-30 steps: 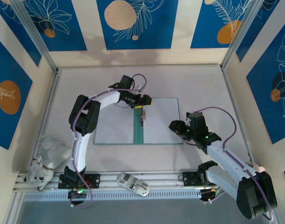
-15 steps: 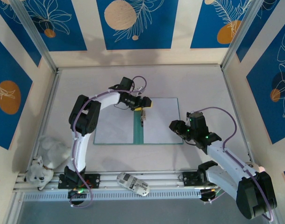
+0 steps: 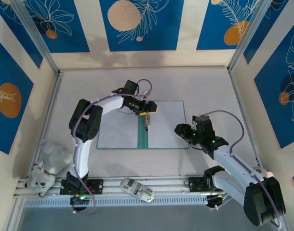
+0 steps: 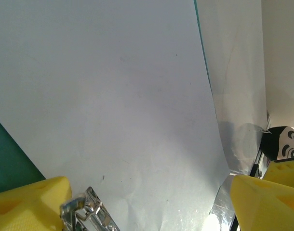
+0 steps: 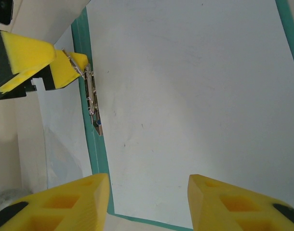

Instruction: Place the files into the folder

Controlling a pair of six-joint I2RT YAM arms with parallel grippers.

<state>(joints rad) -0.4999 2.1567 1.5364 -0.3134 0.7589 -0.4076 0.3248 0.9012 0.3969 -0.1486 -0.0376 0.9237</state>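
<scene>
The right tool is hovering, jaws apart, over plain white paper files lying inside the open, flat teal-green card folder on the desk, the left tool gaping wide beside its small metal clip farther back.

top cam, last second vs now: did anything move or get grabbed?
The left gripper slid slightly toward the front at the far end of the folder's spine, its elbow drifting with it. Its jaws are open at the far end of the metal clip. Nothing was taken hold of or let go. The right gripper stayed put, open, at the folder's right edge. The folder and the files did not shift.
</scene>
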